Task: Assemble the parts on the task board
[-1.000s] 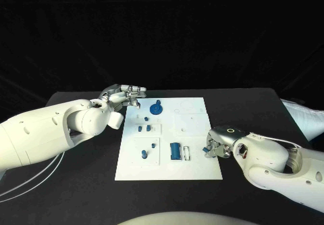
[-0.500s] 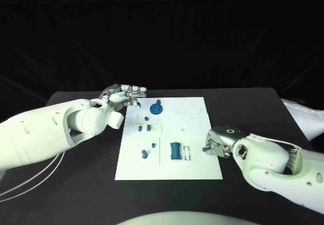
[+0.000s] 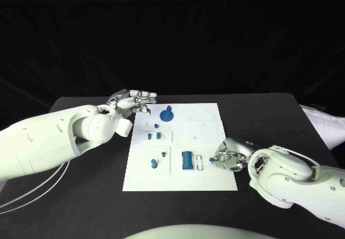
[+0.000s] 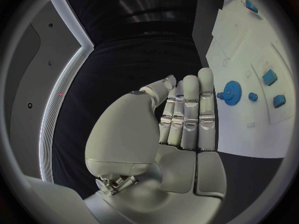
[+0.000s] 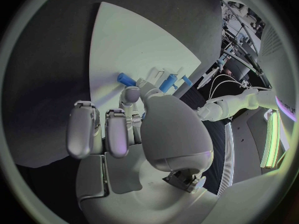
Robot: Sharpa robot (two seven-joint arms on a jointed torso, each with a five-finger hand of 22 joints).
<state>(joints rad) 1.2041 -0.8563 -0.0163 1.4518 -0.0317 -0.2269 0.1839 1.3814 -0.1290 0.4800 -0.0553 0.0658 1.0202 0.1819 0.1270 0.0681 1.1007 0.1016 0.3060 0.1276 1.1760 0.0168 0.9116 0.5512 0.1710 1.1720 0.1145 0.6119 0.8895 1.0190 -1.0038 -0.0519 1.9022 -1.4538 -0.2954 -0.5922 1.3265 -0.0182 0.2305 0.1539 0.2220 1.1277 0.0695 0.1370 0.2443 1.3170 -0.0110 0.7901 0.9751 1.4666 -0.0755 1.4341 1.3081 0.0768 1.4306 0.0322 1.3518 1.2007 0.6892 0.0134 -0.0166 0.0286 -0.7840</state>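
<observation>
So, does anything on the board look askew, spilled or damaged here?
Nothing stands out. The task board lies flat and square on the table, and the blue parts such as the gear and the cylinder sit on it, none spilled off.

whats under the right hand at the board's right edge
The right hand is raised over the task board edge, a small blue part peeking out at its fingertips. The fingers grip it.
</observation>
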